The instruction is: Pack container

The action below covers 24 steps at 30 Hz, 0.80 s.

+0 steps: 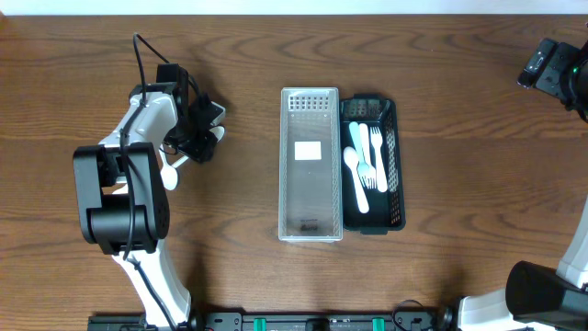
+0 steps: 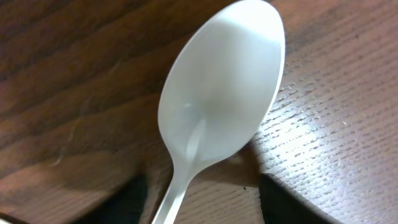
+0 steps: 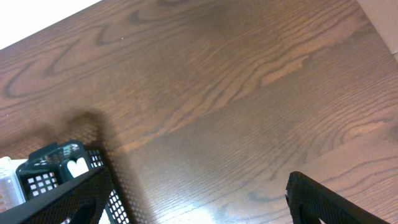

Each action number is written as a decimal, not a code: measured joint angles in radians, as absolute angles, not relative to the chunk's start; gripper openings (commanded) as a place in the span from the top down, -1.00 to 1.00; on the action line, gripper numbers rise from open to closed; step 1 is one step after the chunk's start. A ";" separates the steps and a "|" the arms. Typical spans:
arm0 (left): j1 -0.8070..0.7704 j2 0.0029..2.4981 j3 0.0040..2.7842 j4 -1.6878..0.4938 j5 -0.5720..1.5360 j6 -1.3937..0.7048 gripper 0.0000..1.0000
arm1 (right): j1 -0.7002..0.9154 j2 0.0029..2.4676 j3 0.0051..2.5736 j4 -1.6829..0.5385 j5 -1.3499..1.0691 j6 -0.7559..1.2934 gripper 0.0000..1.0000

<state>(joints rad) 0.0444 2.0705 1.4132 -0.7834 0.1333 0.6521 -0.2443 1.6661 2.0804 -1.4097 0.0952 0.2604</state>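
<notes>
A white plastic spoon (image 1: 171, 176) lies on the wooden table at the left, and it fills the left wrist view (image 2: 221, 93). My left gripper (image 1: 197, 142) is low over the spoon's handle. In the left wrist view its two dark fingers (image 2: 199, 205) stand on either side of the handle with gaps, open. A clear plastic container (image 1: 310, 110) stands at the table's middle, with only a white label in it. My right gripper (image 1: 549, 62) is at the far right, open and empty (image 3: 199, 208).
A dark mesh basket (image 1: 395, 165) stands against the clear container's right side and holds several white forks and spoons (image 1: 366, 165). Its corner shows in the right wrist view (image 3: 53, 163). Bare wooden table lies around both.
</notes>
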 measured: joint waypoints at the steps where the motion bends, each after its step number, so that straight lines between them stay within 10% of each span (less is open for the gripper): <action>1: 0.044 2.070 1.413 -0.783 0.133 0.653 0.14 | -0.244 1.666 2.080 -1.410 0.095 0.260 -0.86; 24: 0.044 2.072 1.414 -0.784 0.120 0.631 0.87 | -0.244 1.666 2.080 -1.409 0.094 0.258 -0.99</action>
